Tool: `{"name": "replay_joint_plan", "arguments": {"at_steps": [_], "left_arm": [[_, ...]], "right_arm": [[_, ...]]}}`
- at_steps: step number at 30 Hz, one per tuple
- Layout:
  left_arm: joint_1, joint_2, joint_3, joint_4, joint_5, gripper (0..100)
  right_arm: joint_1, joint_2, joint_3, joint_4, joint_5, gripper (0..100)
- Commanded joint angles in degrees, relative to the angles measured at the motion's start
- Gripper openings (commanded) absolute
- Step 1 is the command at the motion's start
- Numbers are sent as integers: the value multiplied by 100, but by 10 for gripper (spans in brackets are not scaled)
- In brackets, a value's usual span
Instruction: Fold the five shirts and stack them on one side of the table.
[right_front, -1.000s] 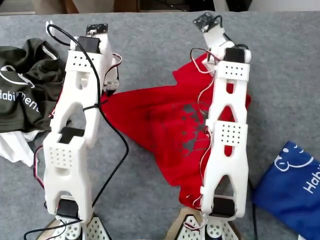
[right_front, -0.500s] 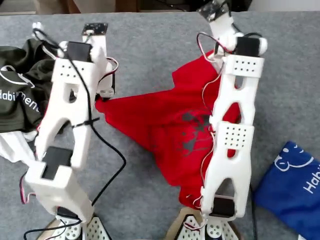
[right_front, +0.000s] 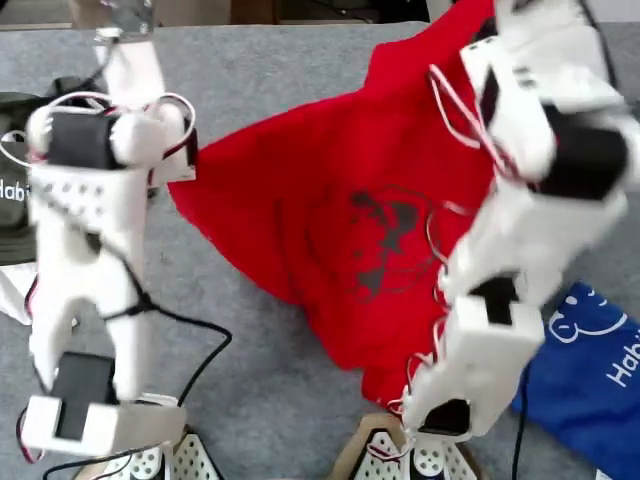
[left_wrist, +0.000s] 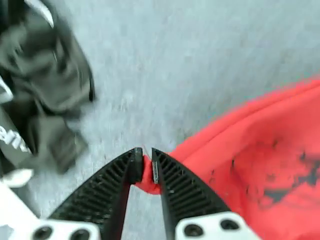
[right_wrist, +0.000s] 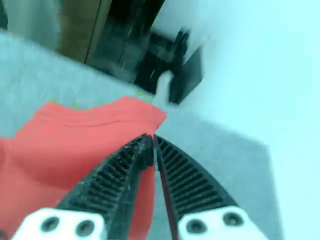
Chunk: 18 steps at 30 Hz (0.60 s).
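Observation:
A red shirt (right_front: 330, 210) with a dark print hangs lifted and spread between both arms, its lower part still resting on the grey table (right_front: 290, 60). My left gripper (left_wrist: 145, 167) is shut on a corner of the red shirt (left_wrist: 250, 145), near the table's left side. Raised high at the far right, my right gripper (right_wrist: 151, 147) is shut on the red shirt's (right_wrist: 85, 145) far edge. A crumpled dark green shirt (left_wrist: 40, 95) lies on the table just beyond the left gripper.
The dark green shirt (right_front: 12, 200) sits at the left edge of the table, with a white shirt (right_front: 10, 300) under it. A blue shirt (right_front: 590, 360) lies at the near right. Loose cables run along both arms.
Both arms have risen and swung outward, pulling the red shirt up off the table and stretching it wider. The right gripper went up and toward the far edge.

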Motion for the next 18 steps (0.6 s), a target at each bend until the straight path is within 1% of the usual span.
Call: {"name": "replay_joint_plan", "arguments": {"at_steps": [1,4,9,15,18], "left_arm": [[-44,-629,-853,-26,9,19],[-53,-989,-1398,114,9,19],[-53,-1543,-1943,158,-35,19],[-53,-2334,-1987,167,-35,19],[-53,-2712,-1978,167,-35,19]], "right_arm": [[40,-1007,-312,-105,-26,5],[57,-1675,-286,-273,-26,5],[453,-2607,-251,-818,-44,5],[875,-3169,-251,-1424,9,5],[954,-3407,-251,-1565,237,5]]}}
